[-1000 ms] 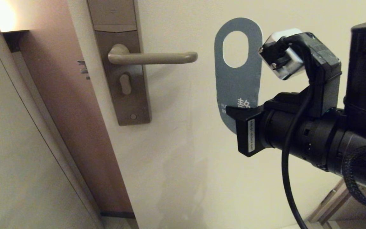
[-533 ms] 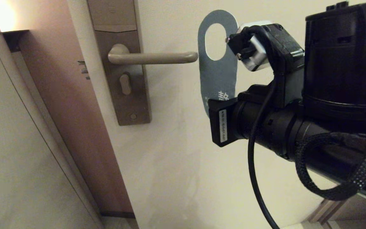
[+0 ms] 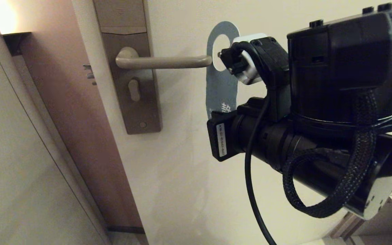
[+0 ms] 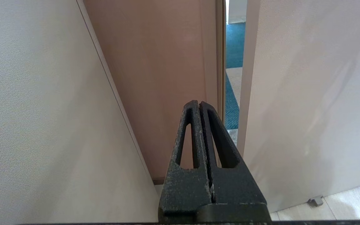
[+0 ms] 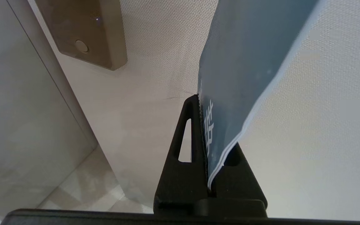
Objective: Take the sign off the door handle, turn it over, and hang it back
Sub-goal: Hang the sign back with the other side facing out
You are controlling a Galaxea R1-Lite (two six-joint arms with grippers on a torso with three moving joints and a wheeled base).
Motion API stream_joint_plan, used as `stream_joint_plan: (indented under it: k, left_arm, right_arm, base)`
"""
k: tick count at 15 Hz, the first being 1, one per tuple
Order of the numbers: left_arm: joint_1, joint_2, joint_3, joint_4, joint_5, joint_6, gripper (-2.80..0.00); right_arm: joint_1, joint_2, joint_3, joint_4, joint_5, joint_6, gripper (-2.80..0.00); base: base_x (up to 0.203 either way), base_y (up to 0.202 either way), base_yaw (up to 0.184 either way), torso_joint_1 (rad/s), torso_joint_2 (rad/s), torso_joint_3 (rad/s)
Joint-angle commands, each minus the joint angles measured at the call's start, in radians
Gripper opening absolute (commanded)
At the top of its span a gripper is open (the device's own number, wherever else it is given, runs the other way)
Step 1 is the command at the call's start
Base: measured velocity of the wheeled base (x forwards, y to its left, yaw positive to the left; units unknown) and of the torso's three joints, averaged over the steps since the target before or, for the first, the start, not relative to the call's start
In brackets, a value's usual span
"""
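Right gripper [image 5: 203, 103] pinches the blue sign's [image 3: 220, 86] lower end, its oval hole just beside the handle [image 3: 163, 62] tip.

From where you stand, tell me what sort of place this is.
Probably a hotel room doorway. The sign, a blue card door hanger, is held beside a door handle on a tall lock plate of the hotel type. Blue carpet shows through the door gap, like a corridor.
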Motion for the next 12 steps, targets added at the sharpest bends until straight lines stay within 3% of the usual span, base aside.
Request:
stream_joint_plan:
  k: [1, 12]
  left_arm:
    - [0.000, 0.000, 0.000, 0.000, 0.000, 0.000, -2.80]
    - [0.000, 0.000, 0.000, 0.000, 0.000, 0.000, -2.80]
  right_arm:
    - [0.002, 0.014, -0.011, -0.001, -0.003, 0.000, -2.80]
    - [0.029, 0.084, -0.092, 0.016, -0.032, -0.001, -2.80]
  base:
    - [0.000, 0.000, 0.000, 0.000, 0.00, 0.000]
    - [0.000, 0.000, 0.000, 0.000, 0.00, 0.000]
